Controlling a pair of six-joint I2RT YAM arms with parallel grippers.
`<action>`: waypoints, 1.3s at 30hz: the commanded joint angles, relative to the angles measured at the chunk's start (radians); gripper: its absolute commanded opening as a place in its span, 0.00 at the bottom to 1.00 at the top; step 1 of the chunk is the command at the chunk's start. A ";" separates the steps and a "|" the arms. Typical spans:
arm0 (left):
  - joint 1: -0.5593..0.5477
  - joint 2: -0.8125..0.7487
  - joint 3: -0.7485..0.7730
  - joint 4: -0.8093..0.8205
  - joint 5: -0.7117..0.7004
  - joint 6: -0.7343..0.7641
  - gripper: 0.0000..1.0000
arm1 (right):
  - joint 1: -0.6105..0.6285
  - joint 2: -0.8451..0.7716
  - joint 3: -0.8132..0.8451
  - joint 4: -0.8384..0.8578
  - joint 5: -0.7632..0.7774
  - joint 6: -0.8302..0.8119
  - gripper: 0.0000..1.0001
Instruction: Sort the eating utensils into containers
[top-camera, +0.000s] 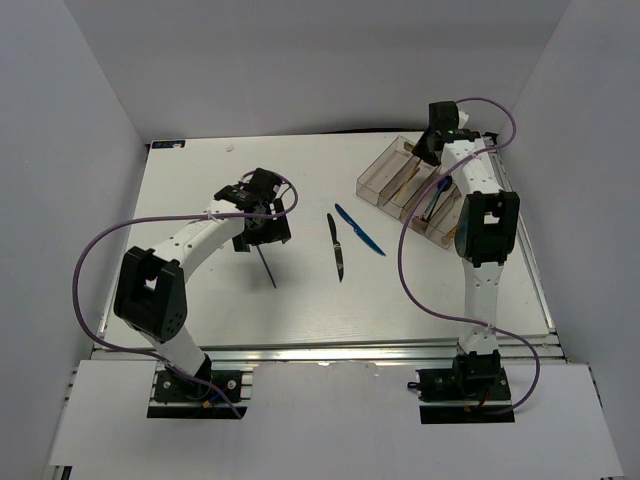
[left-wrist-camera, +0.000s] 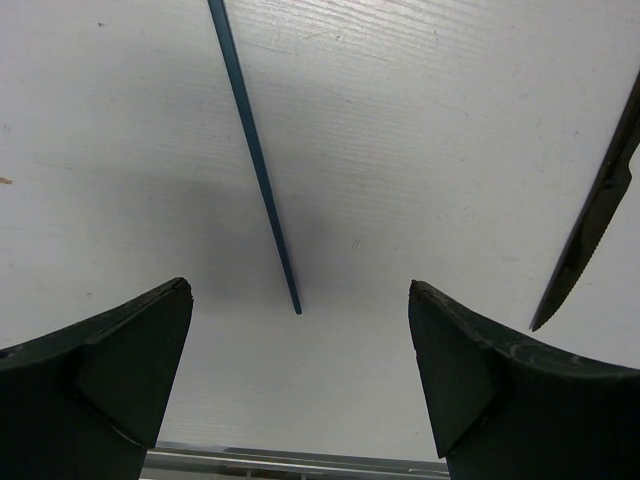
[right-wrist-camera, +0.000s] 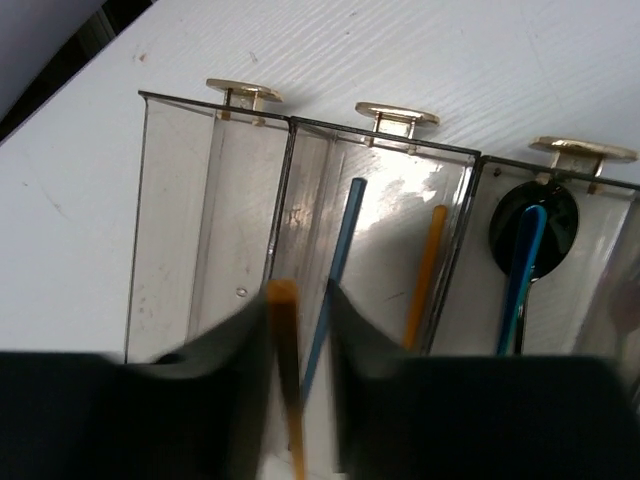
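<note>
Your L gripper (left-wrist-camera: 300, 300) hangs spread wide over the near end of a slim blue chopstick (left-wrist-camera: 255, 160). Black knife (top-camera: 337, 247) & blue knife (top-camera: 358, 229) lie mid-table, just apart. Far right, over the tray (right-wrist-camera: 175, 250), your R gripper (right-wrist-camera: 298, 305) has an orange-brown chopstick (right-wrist-camera: 285, 340) btwn its fingers. Can't tell if it's pinched.

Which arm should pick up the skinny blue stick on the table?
Left. The left pincer is open and hangs right over the blue stick. The right pincer is far off at the tray, an orange chopstick between its jaws.
</note>
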 joint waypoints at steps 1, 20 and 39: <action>0.000 -0.010 0.007 0.017 0.012 0.005 0.98 | -0.003 -0.003 0.018 0.033 0.015 -0.009 0.41; 0.000 0.104 0.004 0.034 -0.012 -0.058 0.97 | 0.061 -0.413 -0.147 -0.085 0.046 -0.076 0.89; 0.138 0.303 -0.022 0.168 -0.009 -0.067 0.41 | 0.133 -0.846 -0.729 -0.039 -0.305 -0.084 0.89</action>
